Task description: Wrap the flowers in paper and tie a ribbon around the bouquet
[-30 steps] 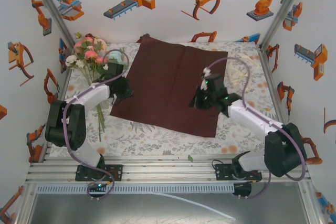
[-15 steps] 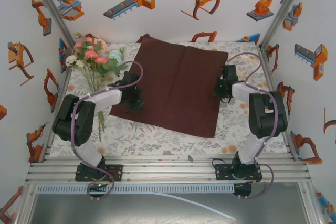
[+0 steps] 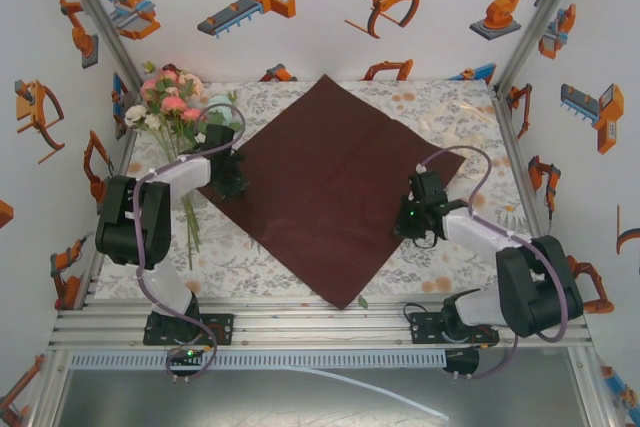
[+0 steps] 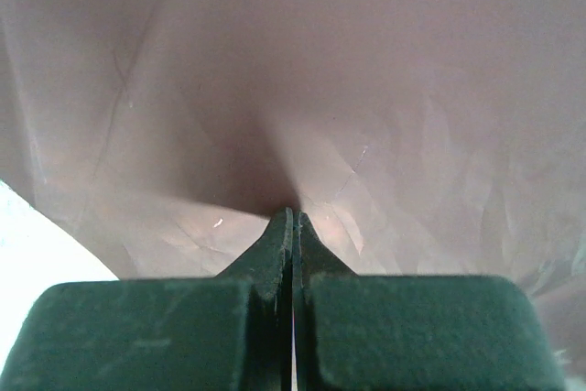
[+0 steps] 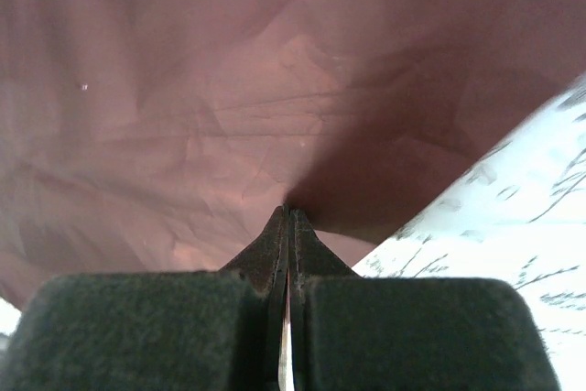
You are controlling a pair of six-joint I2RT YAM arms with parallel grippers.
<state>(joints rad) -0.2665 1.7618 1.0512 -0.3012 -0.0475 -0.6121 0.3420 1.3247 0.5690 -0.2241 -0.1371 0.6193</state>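
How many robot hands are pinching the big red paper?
2. The left gripper pinches the paper at its left corner, beside the flowers; the right gripper pinches its lower right edge.

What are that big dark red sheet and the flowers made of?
The sheet looks like thin paper, maybe tissue or coated wrap: fine creases and a soft sheen show where the left gripper pinches it. The flowers may be fabric or plastic, or real; too small to tell.
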